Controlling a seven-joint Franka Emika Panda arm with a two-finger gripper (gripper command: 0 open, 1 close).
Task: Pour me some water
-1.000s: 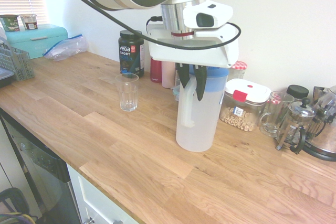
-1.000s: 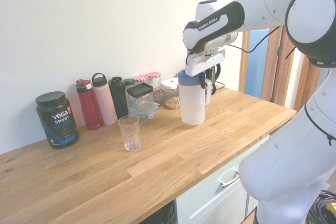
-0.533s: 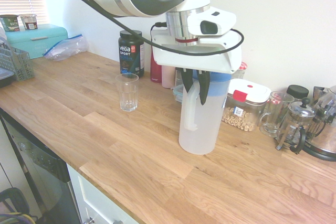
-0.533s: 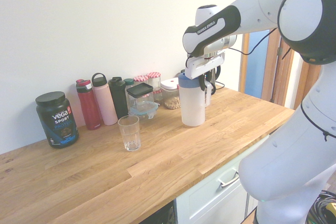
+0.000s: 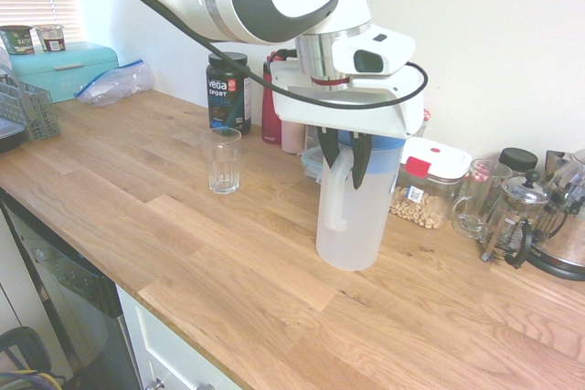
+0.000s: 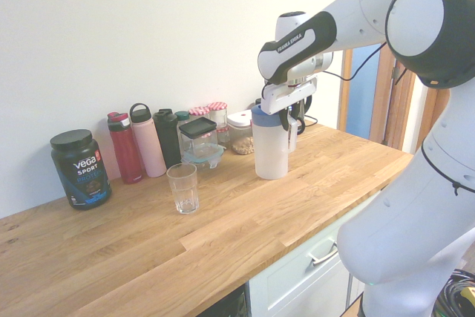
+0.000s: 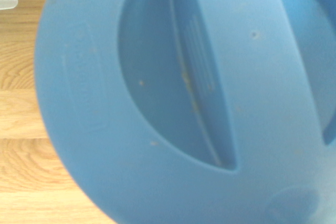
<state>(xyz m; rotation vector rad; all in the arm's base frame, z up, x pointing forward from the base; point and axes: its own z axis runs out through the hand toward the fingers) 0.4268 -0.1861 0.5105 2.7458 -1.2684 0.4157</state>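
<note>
Your end effector (image 5: 345,148) sits directly over the pitcher (image 5: 352,212), fingers straddling the top of its looped handle (image 5: 335,191) just below the blue lid (image 7: 173,98). They're clamped on it. Pitcher stands upright on the table (image 5: 183,244), right of the empty glass (image 5: 222,160), well apart.

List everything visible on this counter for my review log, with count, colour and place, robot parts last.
pitcher: 1, frosted white with blue lid, counter centre
drinking glass: 1, clear, apart from pitcher
protein tub: 1, black, by wall
bottles: 3, red, pink, dark, by wall
food containers: several, clear, behind pitcher
glass mug: 1, clear, beside French press
French press: 1, glass with black handle, far end
bread box: 1, teal, corner
plastic bag: 1, clear, beside bread box
gripper: 1, dark fingers astride pitcher handle
</note>
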